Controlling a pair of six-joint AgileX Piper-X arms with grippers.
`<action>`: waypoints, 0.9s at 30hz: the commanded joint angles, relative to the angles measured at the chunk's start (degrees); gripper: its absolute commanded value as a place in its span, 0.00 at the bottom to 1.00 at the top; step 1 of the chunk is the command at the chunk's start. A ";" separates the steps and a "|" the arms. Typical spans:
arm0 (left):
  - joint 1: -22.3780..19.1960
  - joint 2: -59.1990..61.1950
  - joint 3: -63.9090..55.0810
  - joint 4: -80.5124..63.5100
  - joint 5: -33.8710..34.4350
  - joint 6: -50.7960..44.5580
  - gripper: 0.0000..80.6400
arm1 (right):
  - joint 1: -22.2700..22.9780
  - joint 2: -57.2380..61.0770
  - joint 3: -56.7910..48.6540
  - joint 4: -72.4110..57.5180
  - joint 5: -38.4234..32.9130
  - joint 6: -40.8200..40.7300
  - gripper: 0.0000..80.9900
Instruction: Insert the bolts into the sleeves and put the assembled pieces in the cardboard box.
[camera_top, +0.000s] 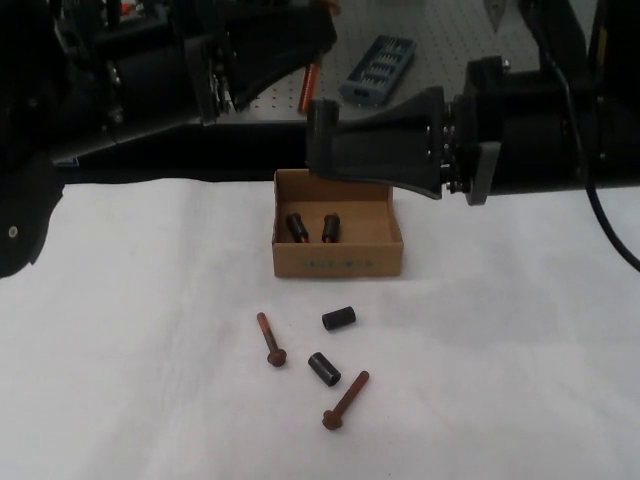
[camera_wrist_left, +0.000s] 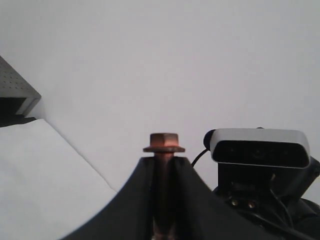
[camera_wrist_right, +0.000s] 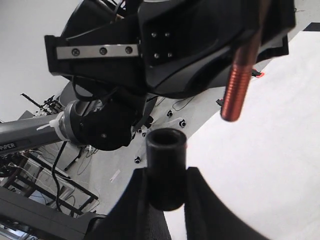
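Observation:
My left gripper (camera_wrist_left: 162, 162) is shut on a copper bolt (camera_wrist_left: 163, 145), hex head showing past the fingers. In the high view that bolt (camera_top: 311, 85) hangs thread-down just behind the cardboard box (camera_top: 338, 262). My right gripper (camera_wrist_right: 166, 200) is shut on a black sleeve (camera_wrist_right: 166, 165), open end facing the bolt's threaded tip (camera_wrist_right: 239, 85), a short gap apart. The sleeve (camera_top: 322, 112) is held above the box's back wall. Two assembled pieces (camera_top: 297, 226) (camera_top: 330, 227) lie in the box. In front lie two loose bolts (camera_top: 270, 338) (camera_top: 346, 399) and two loose sleeves (camera_top: 339, 319) (camera_top: 324, 369).
A white cloth (camera_top: 500, 350) covers the bench around the box, with free room on both sides. A blue case (camera_top: 378, 68) lies on the perforated bench top at the back.

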 joint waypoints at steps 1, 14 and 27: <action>0.14 -0.90 -0.28 -2.53 1.95 0.00 0.01 | 0.15 0.42 -0.05 -0.73 -0.78 0.24 0.03; 0.14 -0.90 -0.28 -3.64 5.54 0.38 0.01 | 0.15 0.69 -0.05 -0.73 -0.98 0.24 0.03; 0.14 -0.90 -0.28 -7.33 4.54 -0.07 0.01 | 0.15 0.69 -0.05 0.85 -3.37 0.24 0.03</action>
